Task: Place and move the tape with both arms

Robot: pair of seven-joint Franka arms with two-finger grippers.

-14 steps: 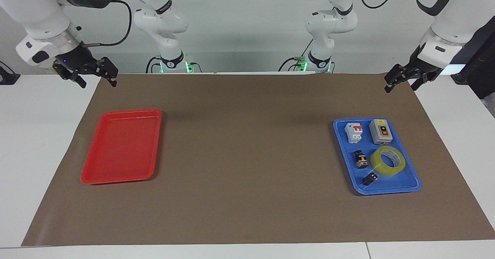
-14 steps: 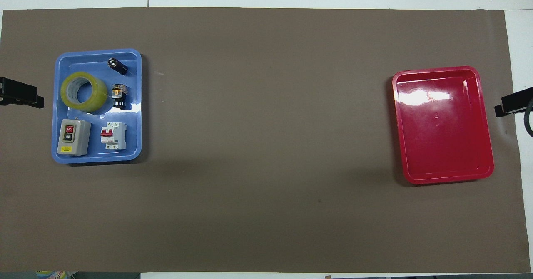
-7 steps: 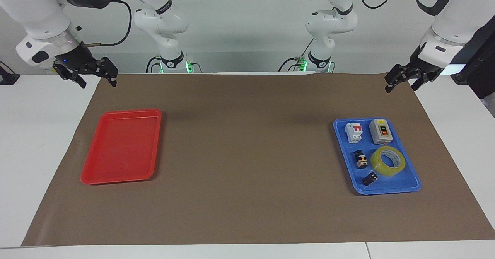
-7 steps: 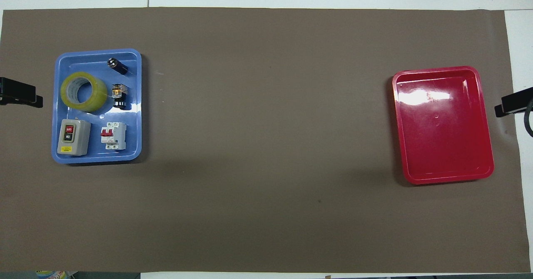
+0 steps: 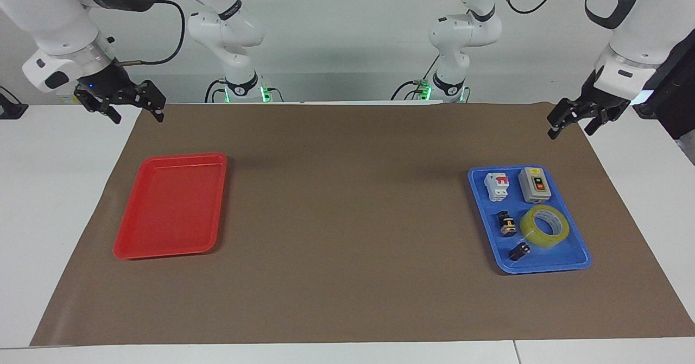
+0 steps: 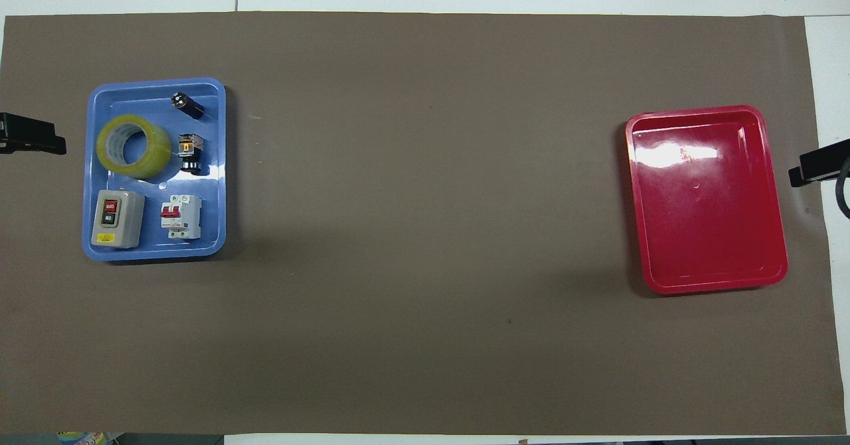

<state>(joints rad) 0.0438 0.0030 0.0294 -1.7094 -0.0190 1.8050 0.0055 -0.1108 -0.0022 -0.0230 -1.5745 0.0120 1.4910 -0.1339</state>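
The tape (image 5: 544, 226) is lying flat in my blue tray (image 5: 576, 262) at the left arm's end of the surface (image 5: 347, 217), next to a grey switch box (image 5: 535, 185), a breaker (image 5: 497, 186) and two small black parts. My left pincer (image 5: 570, 119) hangs released over the mat's side edge there. My right pincer (image 5: 133, 103) waits, fingers spread, above the side edge near the red tray (image 5: 127, 251).

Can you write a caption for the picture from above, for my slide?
Yellow tape waits in the blue tray with switches; the red tray sits bare.
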